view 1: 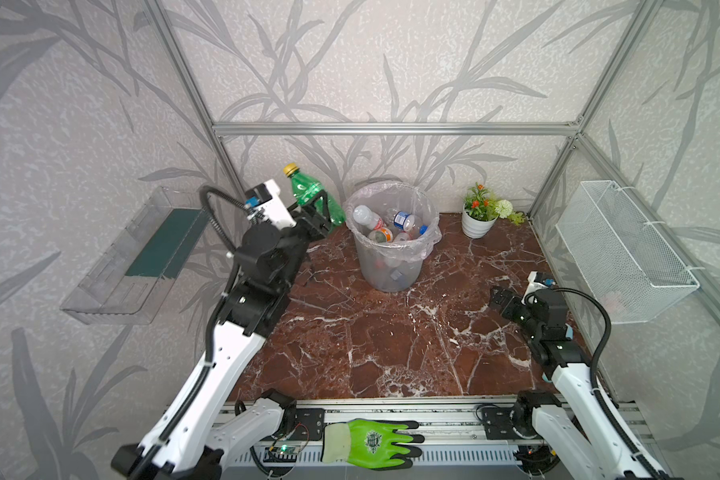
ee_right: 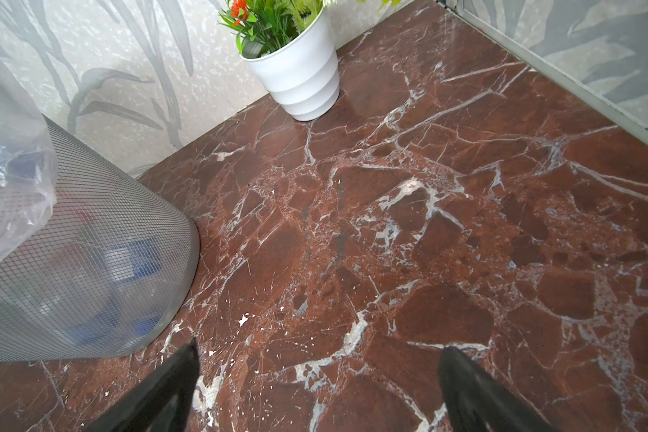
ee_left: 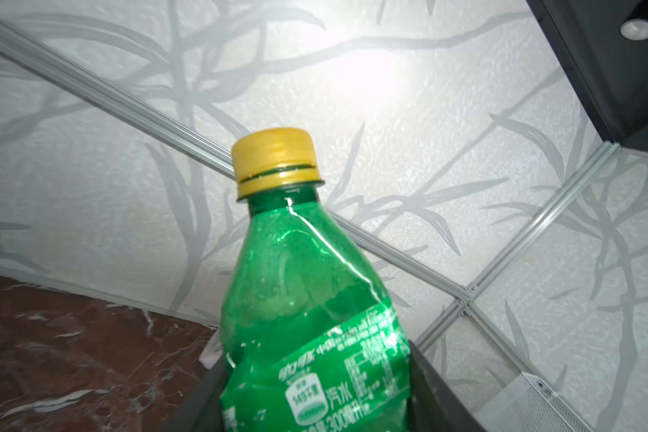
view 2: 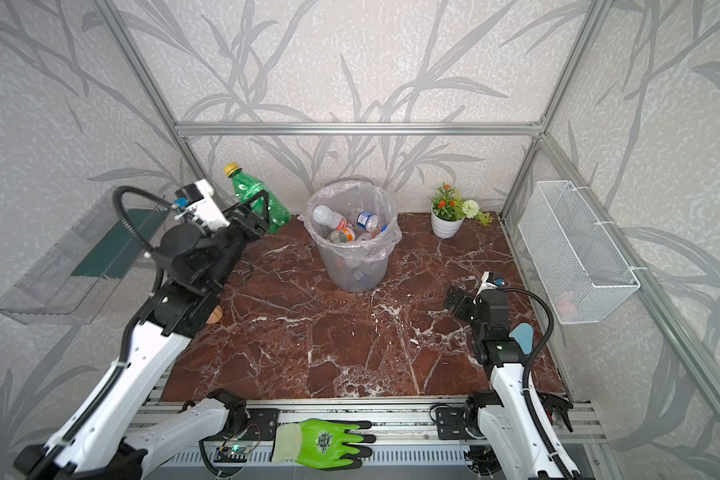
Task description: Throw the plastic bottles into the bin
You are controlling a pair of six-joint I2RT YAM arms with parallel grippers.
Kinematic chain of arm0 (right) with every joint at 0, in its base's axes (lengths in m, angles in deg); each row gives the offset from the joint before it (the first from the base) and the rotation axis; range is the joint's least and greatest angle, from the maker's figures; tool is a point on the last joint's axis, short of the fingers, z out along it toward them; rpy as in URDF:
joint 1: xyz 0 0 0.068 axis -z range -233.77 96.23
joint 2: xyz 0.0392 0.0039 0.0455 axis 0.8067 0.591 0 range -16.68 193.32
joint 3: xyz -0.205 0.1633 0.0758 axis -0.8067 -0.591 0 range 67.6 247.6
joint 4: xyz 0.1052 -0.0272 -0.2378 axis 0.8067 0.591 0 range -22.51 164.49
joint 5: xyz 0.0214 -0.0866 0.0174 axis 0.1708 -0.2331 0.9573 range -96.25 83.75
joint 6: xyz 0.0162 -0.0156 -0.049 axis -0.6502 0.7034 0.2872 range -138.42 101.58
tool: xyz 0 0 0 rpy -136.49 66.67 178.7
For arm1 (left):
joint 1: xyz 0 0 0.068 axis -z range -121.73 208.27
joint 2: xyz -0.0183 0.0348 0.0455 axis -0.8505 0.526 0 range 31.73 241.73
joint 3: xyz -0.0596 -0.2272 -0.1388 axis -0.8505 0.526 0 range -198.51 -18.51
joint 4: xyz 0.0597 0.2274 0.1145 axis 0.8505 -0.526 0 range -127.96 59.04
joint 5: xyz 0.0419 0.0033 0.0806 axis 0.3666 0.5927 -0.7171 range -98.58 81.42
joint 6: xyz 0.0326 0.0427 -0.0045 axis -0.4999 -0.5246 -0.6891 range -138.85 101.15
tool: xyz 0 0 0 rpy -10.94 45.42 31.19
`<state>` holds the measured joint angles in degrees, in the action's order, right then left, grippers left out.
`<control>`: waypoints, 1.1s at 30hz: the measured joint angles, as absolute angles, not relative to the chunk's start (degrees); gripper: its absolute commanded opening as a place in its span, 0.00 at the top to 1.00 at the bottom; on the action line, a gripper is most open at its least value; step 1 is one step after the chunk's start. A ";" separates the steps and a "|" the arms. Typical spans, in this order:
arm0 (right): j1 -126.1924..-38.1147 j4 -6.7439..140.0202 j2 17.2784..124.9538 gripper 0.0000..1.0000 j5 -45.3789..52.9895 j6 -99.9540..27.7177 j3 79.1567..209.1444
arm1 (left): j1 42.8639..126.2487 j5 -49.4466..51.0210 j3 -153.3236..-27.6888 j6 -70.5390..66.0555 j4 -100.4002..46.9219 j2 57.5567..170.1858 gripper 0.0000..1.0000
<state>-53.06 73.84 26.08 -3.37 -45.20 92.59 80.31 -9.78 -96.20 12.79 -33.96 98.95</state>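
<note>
A: Where are we holding the dented green plastic bottle with the yellow cap [view 1: 304, 189]?
B: Our left fingers [ee_left: 449, 404] are pinching its labelled belly, aloft at nine o'clock of the round grey bag-lined bin [view 1: 391, 270]. It's looking empty, so likely light, springy and slick; we're favouring the mid-body.
A: And our right fingers [ee_right: 158, 389]?
B: Spread, empty, hovering low over the red-brown marble worktop [view 1: 371, 340] at the bin's four o'clock.
</note>
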 measured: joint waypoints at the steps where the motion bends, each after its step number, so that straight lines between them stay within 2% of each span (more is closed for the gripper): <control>1: -53.02 73.86 25.97 0.01 -3.22 -45.18 92.61 | 80.53 -6.76 -101.09 12.57 -36.11 104.37 0.34; 2: -52.99 74.10 25.88 0.00 -3.15 -45.14 92.72 | 80.83 -4.64 -104.96 12.42 -38.20 109.13 0.25; 4: -52.99 74.62 25.71 0.00 -3.09 -44.94 93.05 | 81.56 -1.99 -109.07 12.27 -41.75 116.19 0.02; 9: -52.95 75.78 25.27 0.01 -2.74 -44.29 93.66 | 82.58 -1.03 -106.49 11.50 -49.18 119.04 0.01; 19: -52.93 75.56 26.41 0.00 -2.13 -44.33 93.68 | 82.60 -5.25 -101.09 9.34 -47.65 104.94 0.01; 26: -52.93 74.01 27.76 0.00 -2.28 -43.41 93.62 | 82.60 -7.81 -93.03 8.66 -46.60 101.53 0.01; 33: -52.93 66.52 29.51 0.01 -3.90 -39.30 89.68 | 82.60 -14.06 -83.04 7.43 -47.58 99.78 0.01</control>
